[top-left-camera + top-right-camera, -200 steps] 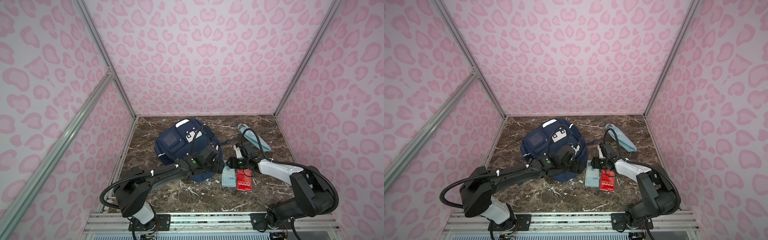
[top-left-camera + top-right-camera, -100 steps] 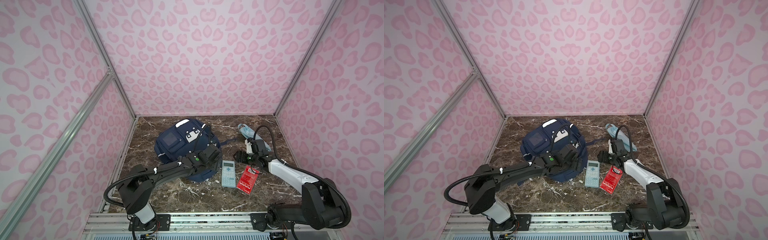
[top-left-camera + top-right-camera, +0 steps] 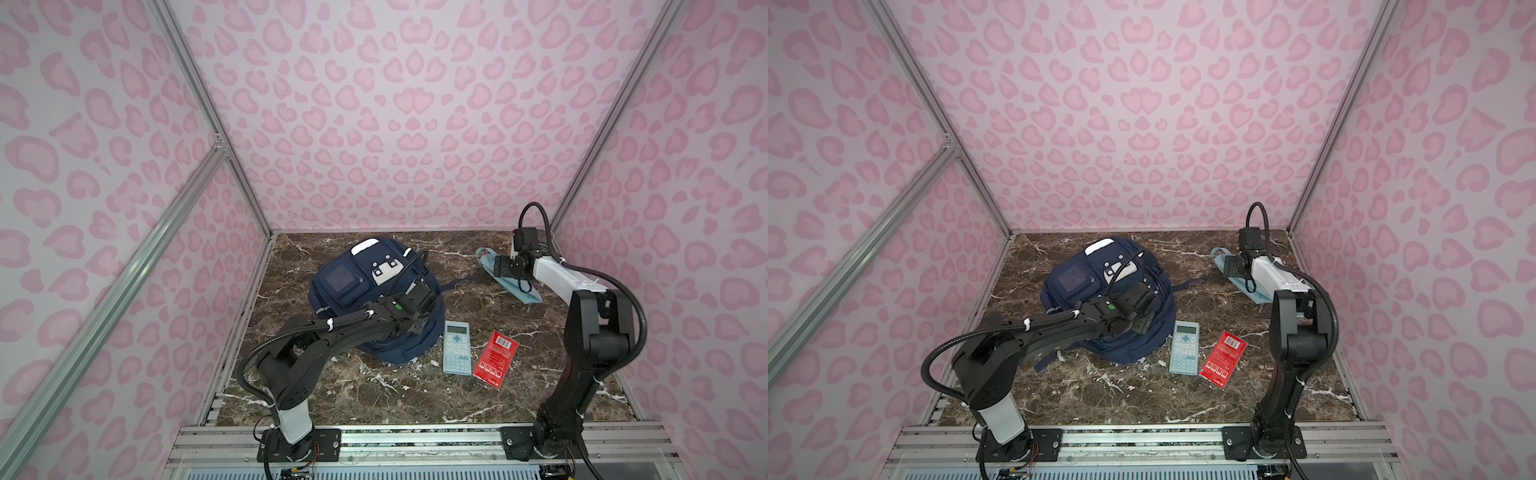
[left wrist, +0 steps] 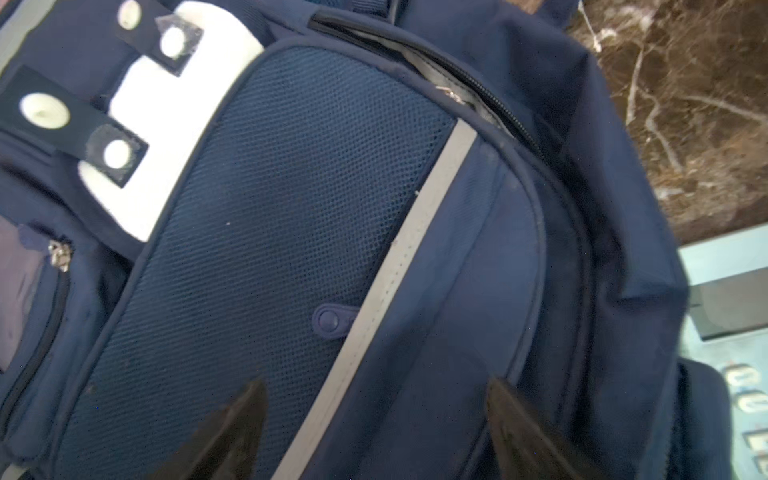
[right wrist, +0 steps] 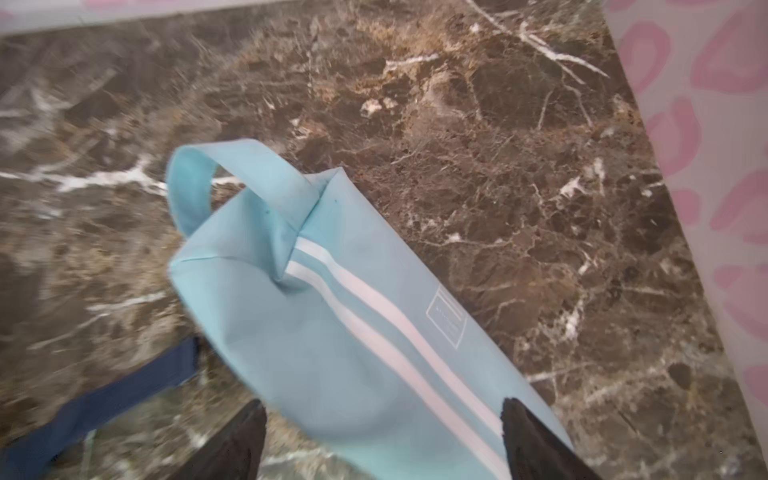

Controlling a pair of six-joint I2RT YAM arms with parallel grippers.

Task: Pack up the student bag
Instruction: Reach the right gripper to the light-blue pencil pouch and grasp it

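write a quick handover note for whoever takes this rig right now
Left gripper: jaws open, above the student bag, holding nothing.
Right gripper: jaws open over the light blue pouch at the far right of the table, not closed on it.
The calculator and red packet lie side by side, just right of the bag.
Done: nothing visibly packed.
Left: the pouch, calculator and red packet probably all go in. I cannot tell whether the bag's main zip is open.

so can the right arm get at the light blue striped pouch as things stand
Probably yes: the right tool hangs open over the light blue fabric pouch with white stripes, its tips spread about as wide as the pouch, and nothing lies on top of it.
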